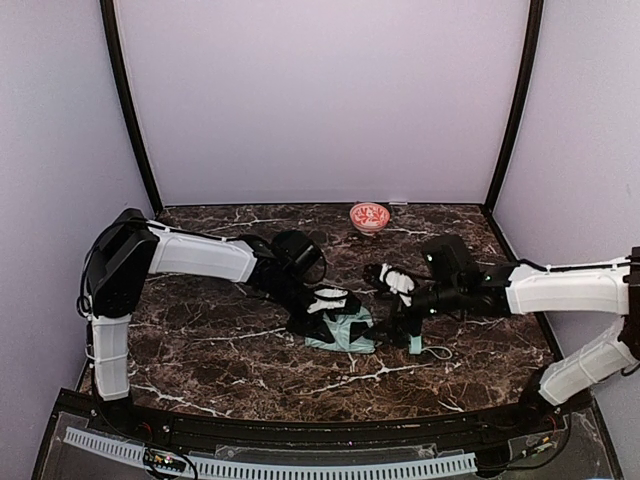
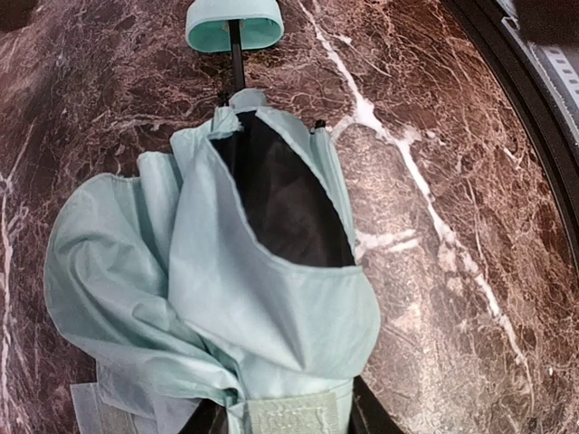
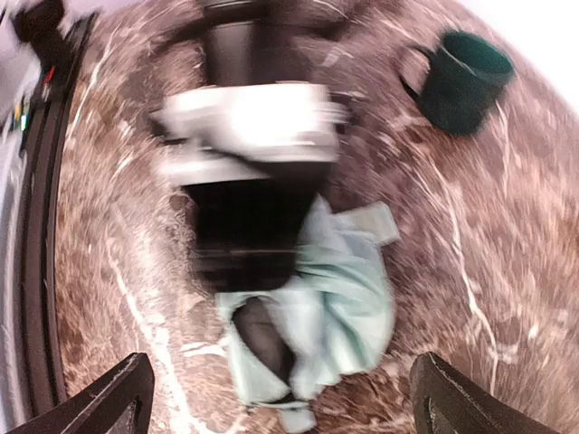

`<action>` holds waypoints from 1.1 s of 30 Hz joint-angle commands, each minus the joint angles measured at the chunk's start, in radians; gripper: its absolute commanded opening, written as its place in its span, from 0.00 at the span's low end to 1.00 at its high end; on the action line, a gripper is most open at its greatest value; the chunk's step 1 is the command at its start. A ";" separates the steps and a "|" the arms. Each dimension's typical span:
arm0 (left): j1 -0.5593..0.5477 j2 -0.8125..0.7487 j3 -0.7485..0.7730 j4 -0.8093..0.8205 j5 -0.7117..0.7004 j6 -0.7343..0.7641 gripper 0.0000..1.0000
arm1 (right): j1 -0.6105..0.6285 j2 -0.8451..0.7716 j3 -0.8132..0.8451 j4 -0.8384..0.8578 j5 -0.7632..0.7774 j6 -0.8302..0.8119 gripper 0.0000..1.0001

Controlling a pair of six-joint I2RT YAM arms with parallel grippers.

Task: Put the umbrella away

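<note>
The umbrella (image 1: 345,330) lies collapsed on the marble table (image 1: 220,350), a crumpled heap of pale mint fabric with black lining. In the left wrist view the umbrella fabric (image 2: 226,298) fills the frame, and the thin black shaft (image 2: 237,68) runs up to the mint handle (image 2: 233,25). My left gripper (image 2: 288,420) is shut on the bunched fabric at its velcro strap (image 2: 289,414), with a dark finger on each side. My right gripper (image 3: 289,398) stands wide open just short of the umbrella (image 3: 335,307), holding nothing. From above, the right gripper (image 1: 392,300) is by the handle end (image 1: 415,343).
A dark green mug (image 3: 461,77) stands on the table beyond the left arm. A small red bowl (image 1: 369,216) sits at the back near the wall. The right wrist view is blurred by motion. A black rail (image 1: 300,430) edges the table's front.
</note>
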 commanded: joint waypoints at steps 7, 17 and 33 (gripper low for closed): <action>0.011 0.151 -0.029 -0.325 -0.015 -0.049 0.25 | 0.302 0.080 -0.094 0.305 0.473 -0.340 1.00; 0.020 0.180 0.013 -0.363 0.013 -0.035 0.25 | 0.311 0.267 -0.038 0.410 0.597 -0.426 1.00; 0.048 0.115 -0.019 -0.218 -0.015 -0.087 0.41 | 0.280 0.381 0.088 0.101 0.477 -0.344 0.42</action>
